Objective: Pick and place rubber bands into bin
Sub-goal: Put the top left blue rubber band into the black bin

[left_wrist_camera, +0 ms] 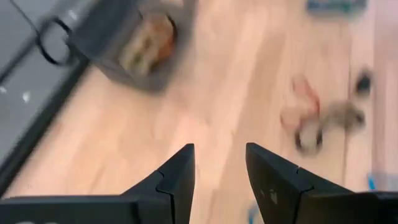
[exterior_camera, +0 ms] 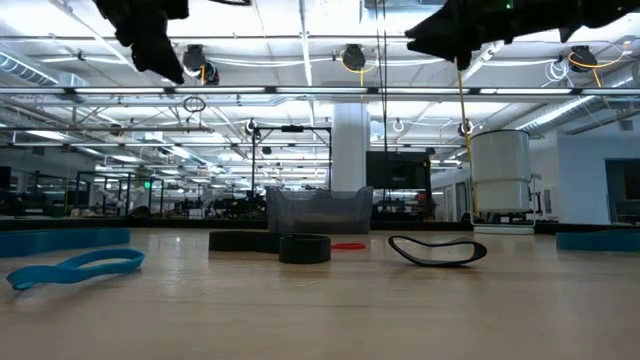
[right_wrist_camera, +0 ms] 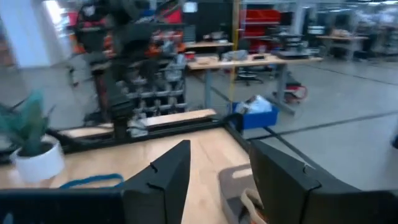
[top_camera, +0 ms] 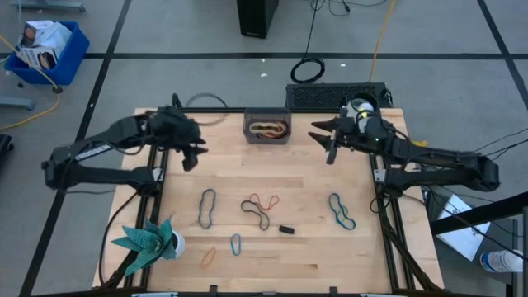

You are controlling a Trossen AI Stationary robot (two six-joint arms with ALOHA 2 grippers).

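The dark grey bin point(top_camera: 267, 128) stands at the table's far edge with tan and orange bands in it point(top_camera: 269, 129); it also shows in the left wrist view point(left_wrist_camera: 134, 46). Loose rubber bands lie on the wood: a blue one point(top_camera: 206, 207), a black and red pair point(top_camera: 258, 208), a teal one point(top_camera: 341, 210), a small blue one point(top_camera: 236, 243) and an orange one point(top_camera: 208, 256). My left gripper point(top_camera: 195, 153) is open and empty, up in the air left of the bin. My right gripper point(top_camera: 324, 140) is open and empty, up in the air right of the bin.
A small black rubber band lies near the middle. A potted fake plant point(top_camera: 155, 240) stands at the near left corner. A black mat point(top_camera: 338, 96) and a white roll point(top_camera: 360, 108) sit at the far right. A blue crate point(top_camera: 48, 51) stands on the floor.
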